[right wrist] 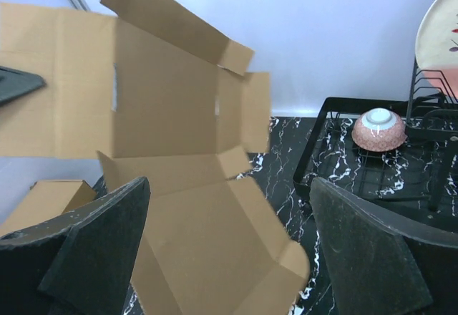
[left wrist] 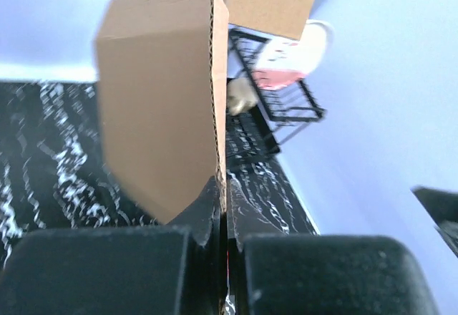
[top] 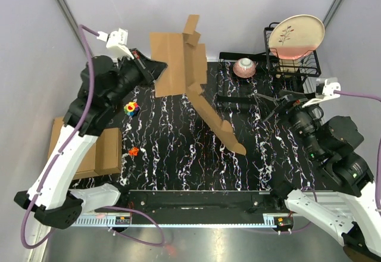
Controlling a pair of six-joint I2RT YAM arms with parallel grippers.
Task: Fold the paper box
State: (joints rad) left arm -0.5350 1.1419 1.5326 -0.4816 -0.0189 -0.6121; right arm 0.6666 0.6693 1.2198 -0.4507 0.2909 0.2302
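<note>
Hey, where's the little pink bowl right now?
In the top view, the pink bowl sits at the back right, on the black tray just left of the dish rack holding the plate.

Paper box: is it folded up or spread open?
Spread open: the paper box is unfolded, flaps sticking out, one panel pinched upright by the left tool.

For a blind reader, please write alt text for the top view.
The left gripper is shut on one edge of the unfolded box, holding that side up off the table. The right gripper is open beside it, near a rack.
</note>
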